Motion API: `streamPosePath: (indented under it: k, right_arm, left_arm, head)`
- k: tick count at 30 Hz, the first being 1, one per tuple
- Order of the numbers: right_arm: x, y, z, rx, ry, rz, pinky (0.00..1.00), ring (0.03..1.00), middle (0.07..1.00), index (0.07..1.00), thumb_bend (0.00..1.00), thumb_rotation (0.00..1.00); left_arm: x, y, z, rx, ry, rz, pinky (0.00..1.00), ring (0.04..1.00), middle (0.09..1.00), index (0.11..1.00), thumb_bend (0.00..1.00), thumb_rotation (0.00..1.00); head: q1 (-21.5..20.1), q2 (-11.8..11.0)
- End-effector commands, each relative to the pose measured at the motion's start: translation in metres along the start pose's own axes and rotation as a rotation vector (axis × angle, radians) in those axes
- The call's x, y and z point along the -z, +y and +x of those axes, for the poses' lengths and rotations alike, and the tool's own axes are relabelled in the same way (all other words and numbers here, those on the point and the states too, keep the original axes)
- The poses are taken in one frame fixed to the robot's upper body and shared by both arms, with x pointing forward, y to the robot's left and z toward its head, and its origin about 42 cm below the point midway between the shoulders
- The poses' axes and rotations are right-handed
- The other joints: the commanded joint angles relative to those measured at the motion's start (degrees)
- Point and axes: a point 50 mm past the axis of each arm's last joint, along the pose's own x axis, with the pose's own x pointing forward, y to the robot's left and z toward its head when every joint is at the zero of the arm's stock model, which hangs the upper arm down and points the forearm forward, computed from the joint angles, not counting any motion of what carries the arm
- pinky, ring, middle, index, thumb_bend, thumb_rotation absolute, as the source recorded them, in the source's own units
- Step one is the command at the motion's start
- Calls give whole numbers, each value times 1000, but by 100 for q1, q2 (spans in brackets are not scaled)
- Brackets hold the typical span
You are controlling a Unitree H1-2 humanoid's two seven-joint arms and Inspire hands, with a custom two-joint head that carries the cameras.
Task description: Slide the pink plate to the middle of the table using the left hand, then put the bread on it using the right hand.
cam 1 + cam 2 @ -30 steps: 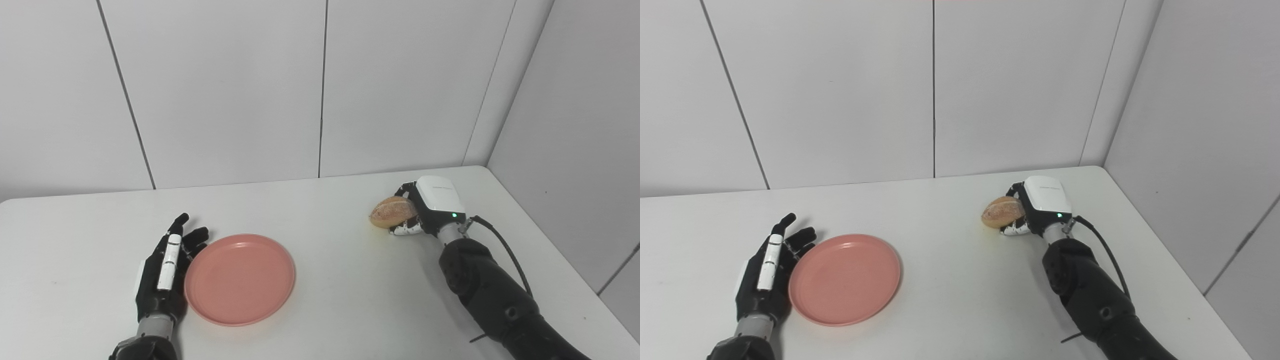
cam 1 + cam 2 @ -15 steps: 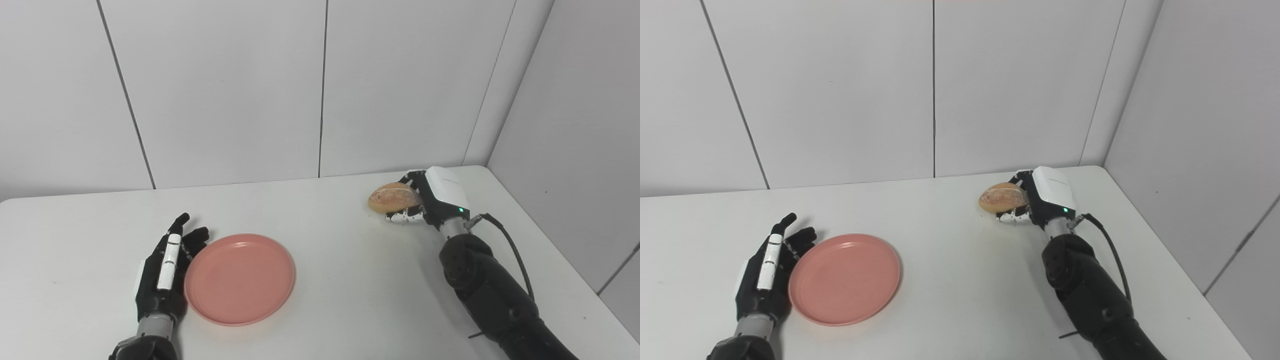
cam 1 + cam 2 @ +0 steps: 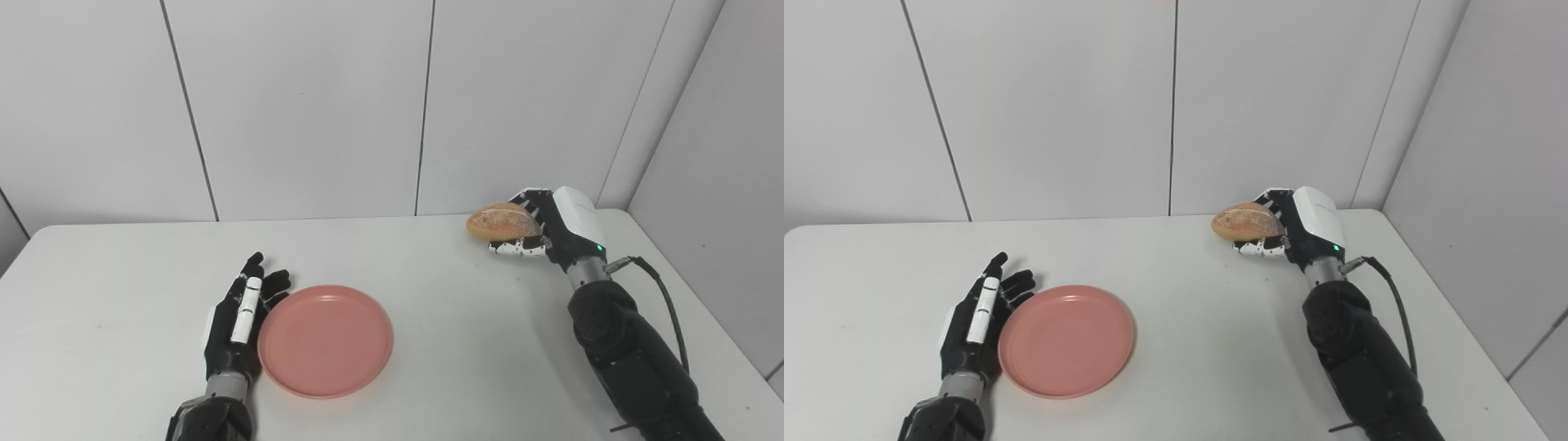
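Pink plate [image 3: 325,340] resting near the table [image 3: 122,294] middle, flat against the spread, empty fingers of the left hand [image 3: 236,324] at its left rim. Lifted clear of the tabletop in the past second: the crusty bread roll [image 3: 503,222], clasped in the curled fingers of the right hand [image 3: 554,228] near the far right corner, well apart from the plate. Sliding apparently finished; carrying leftward and setting down yet to come.

No legible txt or labels
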Motion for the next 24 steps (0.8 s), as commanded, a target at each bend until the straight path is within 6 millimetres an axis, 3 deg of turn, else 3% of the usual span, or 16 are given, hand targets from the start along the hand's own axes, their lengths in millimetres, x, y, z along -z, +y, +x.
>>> streamPosePath:
  k: [1,6,14,20,24]
  right_arm:
    - [-17,-19,10,48,-71,27,198,260,471,487,523,0]
    - [-33,-16,7,21,-121,50,233,308,421,526,515,1]
    - [-67,1,-2,-18,-181,92,305,382,438,529,516,1]
    - [-92,14,-12,-36,-223,142,307,393,445,524,517,1]
    - [-107,14,-20,-67,-274,188,252,334,428,528,515,2]
  left_arm:
    - [32,-2,-13,-45,145,-15,715,721,681,854,504,680]
    - [35,-9,-15,-55,152,1,699,711,672,864,526,675]
    - [37,-13,-16,-61,156,13,698,699,667,885,531,689]
    - [37,-16,-18,-63,159,-13,716,707,667,885,537,675]
    - [38,-19,-17,-57,157,12,706,708,672,886,542,685]
  head:
    - [149,15]
    - [458,29]
    - [669,0]
    - [720,1]
    - [872,-50]
